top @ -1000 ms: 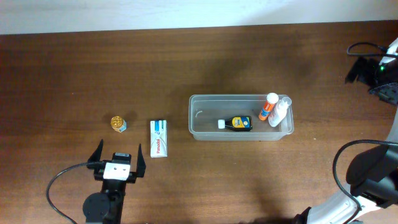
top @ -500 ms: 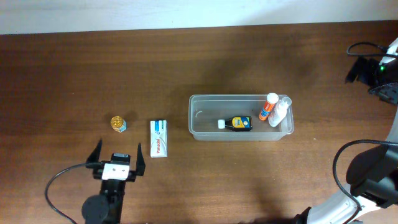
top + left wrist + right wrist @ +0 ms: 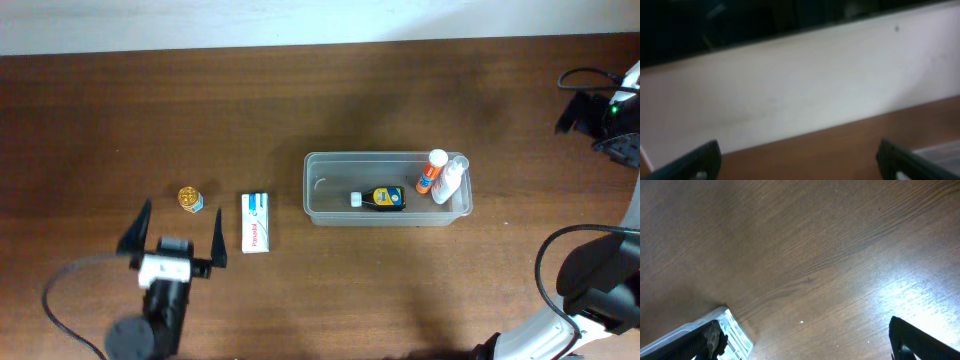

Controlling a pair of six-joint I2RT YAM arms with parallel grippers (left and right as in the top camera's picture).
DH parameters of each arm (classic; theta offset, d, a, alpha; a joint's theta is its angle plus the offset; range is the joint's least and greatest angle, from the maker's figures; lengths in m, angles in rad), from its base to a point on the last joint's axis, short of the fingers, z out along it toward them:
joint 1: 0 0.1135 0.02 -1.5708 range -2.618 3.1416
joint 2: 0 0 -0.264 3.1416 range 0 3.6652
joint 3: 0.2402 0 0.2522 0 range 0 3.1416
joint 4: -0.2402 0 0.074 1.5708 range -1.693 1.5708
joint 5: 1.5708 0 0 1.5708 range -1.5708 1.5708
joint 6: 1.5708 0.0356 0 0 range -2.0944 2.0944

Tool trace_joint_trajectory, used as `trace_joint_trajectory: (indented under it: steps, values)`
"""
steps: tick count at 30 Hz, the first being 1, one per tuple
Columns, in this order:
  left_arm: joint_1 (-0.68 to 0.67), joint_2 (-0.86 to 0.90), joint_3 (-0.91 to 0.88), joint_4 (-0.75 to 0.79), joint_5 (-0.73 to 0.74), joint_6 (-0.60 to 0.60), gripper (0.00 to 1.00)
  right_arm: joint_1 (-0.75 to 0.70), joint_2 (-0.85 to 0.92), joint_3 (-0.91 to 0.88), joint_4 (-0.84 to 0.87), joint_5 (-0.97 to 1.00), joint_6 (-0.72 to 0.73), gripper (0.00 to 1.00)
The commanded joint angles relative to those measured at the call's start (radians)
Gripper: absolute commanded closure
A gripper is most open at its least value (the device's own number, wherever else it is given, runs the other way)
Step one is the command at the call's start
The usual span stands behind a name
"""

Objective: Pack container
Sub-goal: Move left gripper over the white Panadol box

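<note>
The container point(image 3: 318, 186), a clear rectangular tub, sits right of the table's middle. It holds a black-and-yellow bottle point(image 3: 384, 198) lying down, an orange bottle with a white cap point(image 3: 430, 173) and a clear bottle point(image 3: 451, 180). A small gold-lidded jar point(image 3: 190, 199) and a white box point(image 3: 257, 221) lie on the table left of it. My left gripper point(image 3: 176, 234) is open and empty, just below the jar and left of the box. My right gripper point(image 3: 578, 111) is open and empty at the far right; a corner of the container point(image 3: 735, 332) shows in its wrist view.
The brown wooden table point(image 3: 300, 100) ends at a white wall point(image 3: 790, 90) along the back. A black cable point(image 3: 560, 250) loops at the right edge. A pale edge, perhaps the container point(image 3: 940, 150), shows blurred in the left wrist view.
My left gripper has risen and its fingers now spread wider in the overhead view. The right arm and the objects have not moved.
</note>
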Motion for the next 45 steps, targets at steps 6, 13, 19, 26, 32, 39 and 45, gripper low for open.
trace_joint_trajectory:
  steps: [6,13,19,26,32,39,45]
  values:
    - [0.006,0.668,0.659,-0.499,0.215,-0.009,0.01,0.005,-0.004,-0.005,0.000,0.016,0.005,0.02]
    - [-0.016,1.026,0.987,-0.689,0.203,-0.125,0.00,0.005,-0.004,-0.005,0.000,0.016,0.005,0.02]
    - [-0.095,1.213,1.168,-1.004,0.040,-0.167,0.01,0.005,-0.004,-0.005,0.000,0.016,0.005,0.02]
    - [-0.133,1.287,1.166,-1.145,0.209,-0.183,0.01,0.005,-0.004,-0.005,0.000,0.016,0.005,0.02]
    - [-0.139,1.350,1.161,-1.271,-0.134,-0.510,0.01,0.005,-0.004,-0.005,0.000,0.016,0.005,0.02]
    - [-0.139,1.466,1.159,-1.282,-0.019,-0.510,0.01,0.005,-0.004,-0.005,0.000,0.016,0.005,0.02]
    - [-0.140,1.575,1.159,-1.293,-0.021,-0.510,0.01,0.005,-0.004,-0.005,0.000,0.016,0.005,0.02]
